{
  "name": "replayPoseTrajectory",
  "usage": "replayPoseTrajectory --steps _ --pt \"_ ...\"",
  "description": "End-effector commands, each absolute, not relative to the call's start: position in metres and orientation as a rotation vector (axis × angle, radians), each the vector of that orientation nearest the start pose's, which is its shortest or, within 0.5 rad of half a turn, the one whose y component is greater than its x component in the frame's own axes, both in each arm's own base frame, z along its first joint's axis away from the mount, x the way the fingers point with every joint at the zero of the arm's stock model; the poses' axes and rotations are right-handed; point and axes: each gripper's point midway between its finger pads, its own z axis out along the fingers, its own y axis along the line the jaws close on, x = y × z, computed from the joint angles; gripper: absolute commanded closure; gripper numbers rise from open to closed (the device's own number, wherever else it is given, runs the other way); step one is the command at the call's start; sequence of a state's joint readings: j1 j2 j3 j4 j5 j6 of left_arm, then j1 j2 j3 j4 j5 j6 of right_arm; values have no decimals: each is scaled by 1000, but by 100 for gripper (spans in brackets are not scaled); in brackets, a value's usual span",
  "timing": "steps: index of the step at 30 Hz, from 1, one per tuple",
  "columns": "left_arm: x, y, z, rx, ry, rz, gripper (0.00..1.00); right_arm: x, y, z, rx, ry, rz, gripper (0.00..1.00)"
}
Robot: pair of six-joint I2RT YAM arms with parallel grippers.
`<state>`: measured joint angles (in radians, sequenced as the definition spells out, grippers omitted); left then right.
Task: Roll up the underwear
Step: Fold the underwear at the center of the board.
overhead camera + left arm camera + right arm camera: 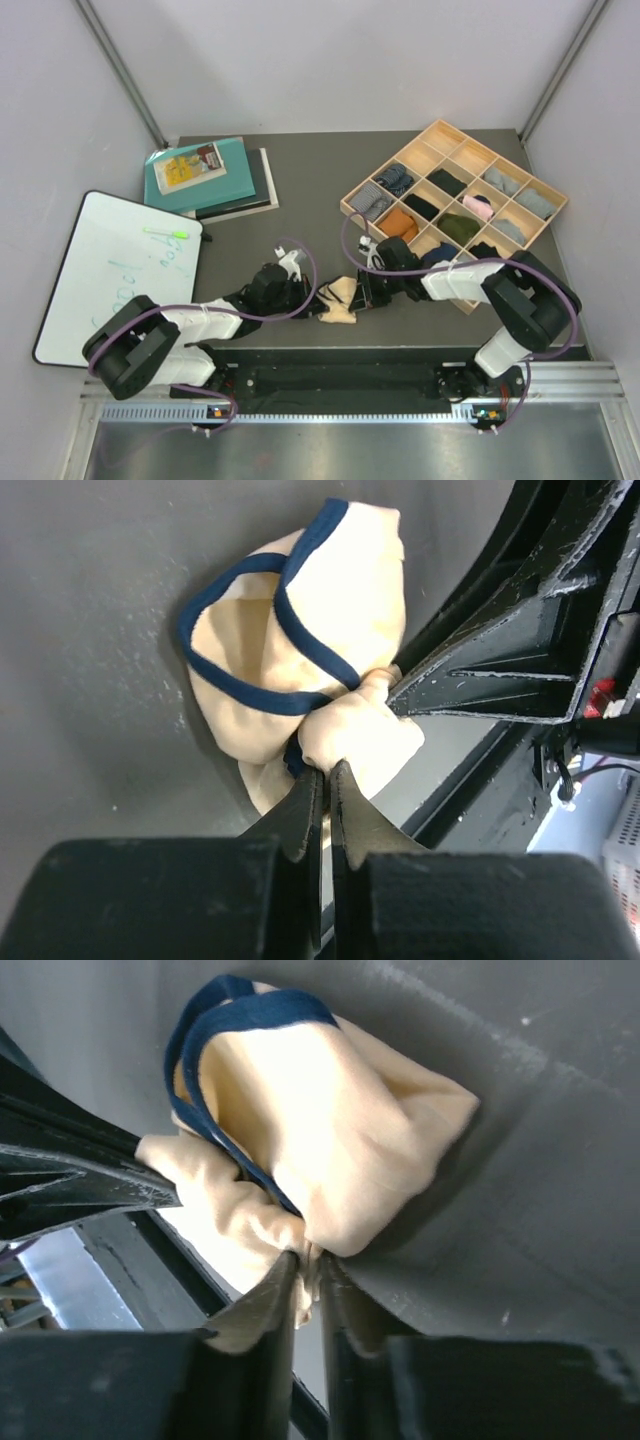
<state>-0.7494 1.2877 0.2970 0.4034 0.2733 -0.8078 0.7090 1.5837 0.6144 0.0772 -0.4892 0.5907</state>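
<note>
The beige underwear with navy edging (340, 299) lies bunched at the table's near edge, between both grippers. In the left wrist view my left gripper (328, 772) is shut on a bunched fold of the beige underwear (330, 630). In the right wrist view my right gripper (308, 1257) is shut on the opposite side of the same underwear (330, 1130). In the top view the left gripper (318, 302) and right gripper (358, 297) meet at the cloth. Light-grey cloths are in the wooden tray.
A wooden divided tray (455, 205) with several rolled socks and cloths stands at the back right. Stacked books (208, 178) lie at the back left, a whiteboard (118, 270) with a green marker at the left. The table's front edge (400, 340) runs just below the cloth.
</note>
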Motion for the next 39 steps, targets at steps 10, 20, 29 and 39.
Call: replayPoseTrajectory --steps 10,20,29,39 --pt "167 -269 56 79 2587 -1072 100 193 252 71 -487 2524 792 29" --pt "152 -262 50 -3 2807 -1126 100 190 279 127 -724 2159 603 23" --pt "153 -255 49 -44 2900 -1184 100 141 332 116 -1060 1936 548 28" --pt "152 -247 45 -106 2935 -1240 100 112 357 85 -1274 1860 454 38"
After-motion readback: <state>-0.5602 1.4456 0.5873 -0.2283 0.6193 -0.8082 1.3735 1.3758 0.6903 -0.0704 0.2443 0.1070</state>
